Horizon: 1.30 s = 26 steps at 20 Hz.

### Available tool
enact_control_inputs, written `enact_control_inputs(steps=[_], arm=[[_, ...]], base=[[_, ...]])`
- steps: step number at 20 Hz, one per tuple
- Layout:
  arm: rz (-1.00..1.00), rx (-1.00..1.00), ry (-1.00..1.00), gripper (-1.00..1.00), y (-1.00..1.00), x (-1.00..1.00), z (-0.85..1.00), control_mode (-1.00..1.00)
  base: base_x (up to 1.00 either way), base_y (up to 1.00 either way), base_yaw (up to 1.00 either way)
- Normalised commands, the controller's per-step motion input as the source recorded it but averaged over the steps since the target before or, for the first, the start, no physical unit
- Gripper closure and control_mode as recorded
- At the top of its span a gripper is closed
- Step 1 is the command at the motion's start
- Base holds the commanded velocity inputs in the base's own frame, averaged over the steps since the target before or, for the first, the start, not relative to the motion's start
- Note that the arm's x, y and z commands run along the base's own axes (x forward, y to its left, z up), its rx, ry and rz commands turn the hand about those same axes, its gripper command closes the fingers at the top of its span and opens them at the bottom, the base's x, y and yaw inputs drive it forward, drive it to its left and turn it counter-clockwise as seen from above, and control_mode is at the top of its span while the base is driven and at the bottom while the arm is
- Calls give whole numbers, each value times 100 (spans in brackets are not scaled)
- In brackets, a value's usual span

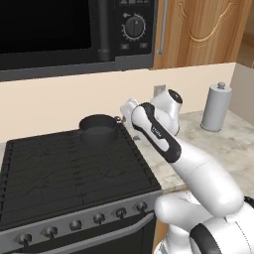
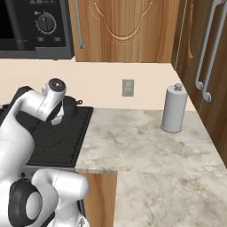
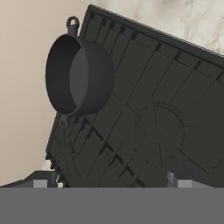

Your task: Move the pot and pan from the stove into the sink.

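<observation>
Left base view: the pot (image 1: 98, 130) stands on the far right corner of the stove (image 1: 59, 173), close to the wall, upright and uncovered, with one loop handle pointing right. The arm reaches over the stove's right edge, and its wrist hangs just right of the pot; the gripper itself is hidden behind the wrist there. In the hand view the pot (image 3: 78, 75) sits apart from the gripper (image 3: 111, 183), whose two fingertips (image 3: 40, 183) stand wide at the bottom edge with nothing between them, so the tool is spread and empty. Right of the stove lies a marble counter (image 2: 146, 146) with a grey canister (image 2: 173, 108) near the far wall. A microwave (image 1: 74, 34) hangs above the stove.
</observation>
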Motion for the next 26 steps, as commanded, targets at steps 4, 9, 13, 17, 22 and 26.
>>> enact_control_inputs(steps=[4, 9, 13, 17, 22, 26], arm=[[0, 0, 0, -100, 4, 76, -19, -100], [0, 0, 0, -100, 0, 64, -25, -100], [4, 0, 1, -100, 8, 57, -39, -100], [3, 0, 0, -100, 8, 53, -33, -100], [1, -2, 0, -100, 18, 52, -32, -100], [0, -5, 0, -100, 29, 42, -36, -100]], base=[[0, 0, 0], [0, 0, 0], [0, 0, 0], [0, 0, 0], [0, 0, 0], [0, 0, 0]])
